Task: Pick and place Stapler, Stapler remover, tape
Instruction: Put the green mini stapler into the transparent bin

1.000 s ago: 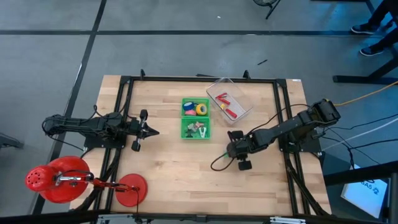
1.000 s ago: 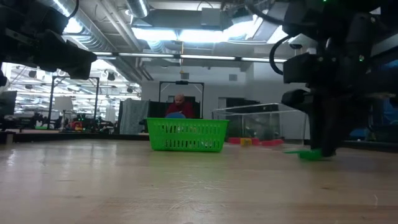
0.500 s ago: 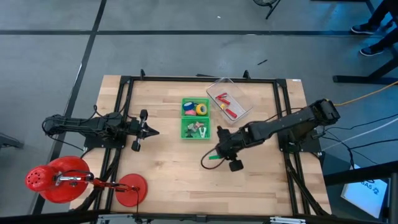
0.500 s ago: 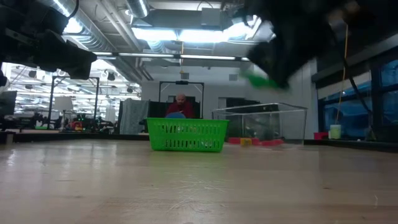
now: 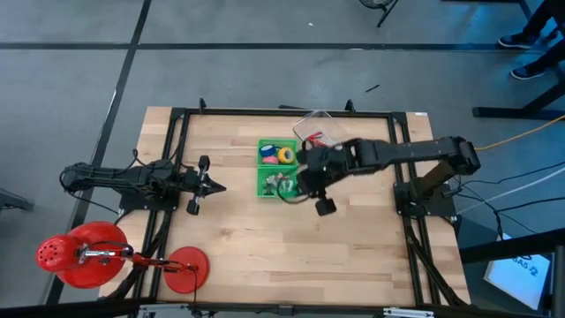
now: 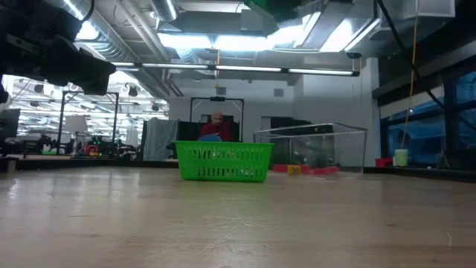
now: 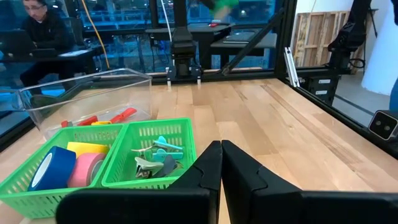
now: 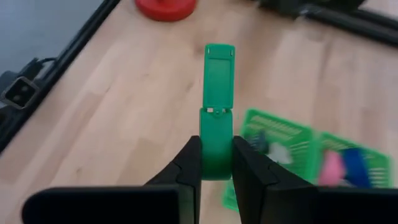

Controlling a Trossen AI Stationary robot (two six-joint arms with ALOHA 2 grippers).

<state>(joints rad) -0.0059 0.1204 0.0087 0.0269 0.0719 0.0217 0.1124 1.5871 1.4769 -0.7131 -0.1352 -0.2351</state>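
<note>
Right gripper (image 8: 216,163) pinches the green stapler (image 8: 217,112) by its tail, high over the green basket (image 5: 267,184); a thin grip, so it could swing loose and miss.

- Green stapler (image 8: 217,118): long, narrow, hinged open, clamped at its near end between the right gripper (image 8: 216,163) fingers, above the green basket (image 5: 278,169).
- Tape rolls (image 7: 67,167): blue, yellow, pink, in the basket's far compartment.
- Staple removers (image 7: 157,159): piled in the near compartment.
</note>
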